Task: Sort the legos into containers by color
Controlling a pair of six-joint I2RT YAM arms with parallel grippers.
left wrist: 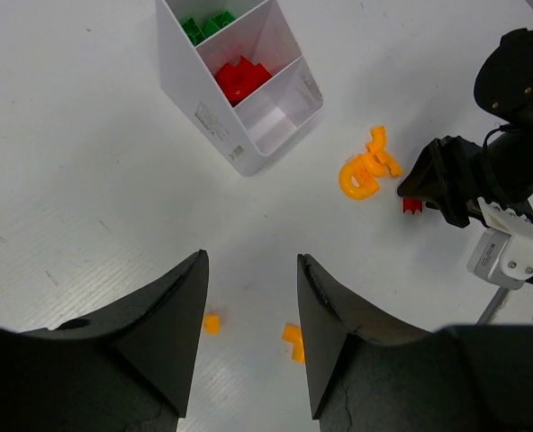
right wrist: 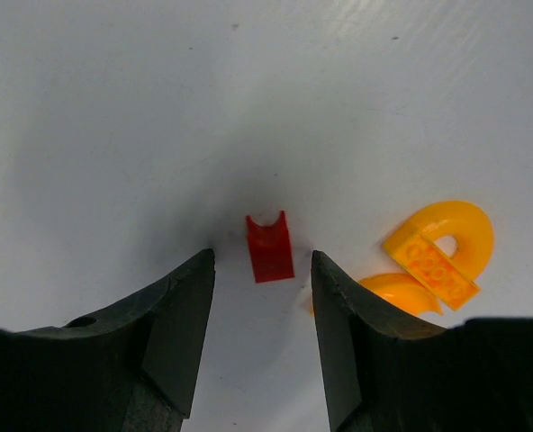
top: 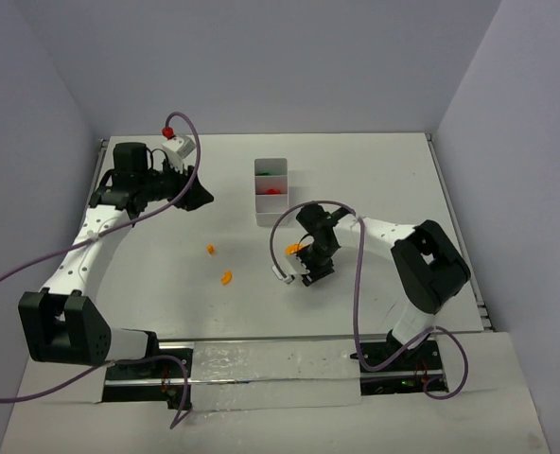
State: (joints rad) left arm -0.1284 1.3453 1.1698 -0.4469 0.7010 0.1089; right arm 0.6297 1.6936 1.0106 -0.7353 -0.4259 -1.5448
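A small red lego [right wrist: 270, 247] lies on the white table just beyond my right gripper [right wrist: 262, 256], which is open and low, one finger on either side of it. Curved orange legos [right wrist: 439, 250] lie close to its right. My left gripper [left wrist: 251, 261] is open and empty, high above two small orange legos [left wrist: 212, 323] [left wrist: 293, 340]. The white tray [left wrist: 199, 99] holds green legos [left wrist: 205, 25] in its far compartment and red legos [left wrist: 241, 79] in the middle one. Its near compartment [left wrist: 280, 112] shows nothing inside. In the top view the tray [top: 271, 223] stands at table centre.
Grey walls close off the back and sides of the table [top: 375, 180]. Purple cables [top: 280, 248] loop from both arms. The right arm's white camera housing [left wrist: 505, 256] hangs beside the red lego [left wrist: 412, 206] and orange cluster [left wrist: 367, 166].
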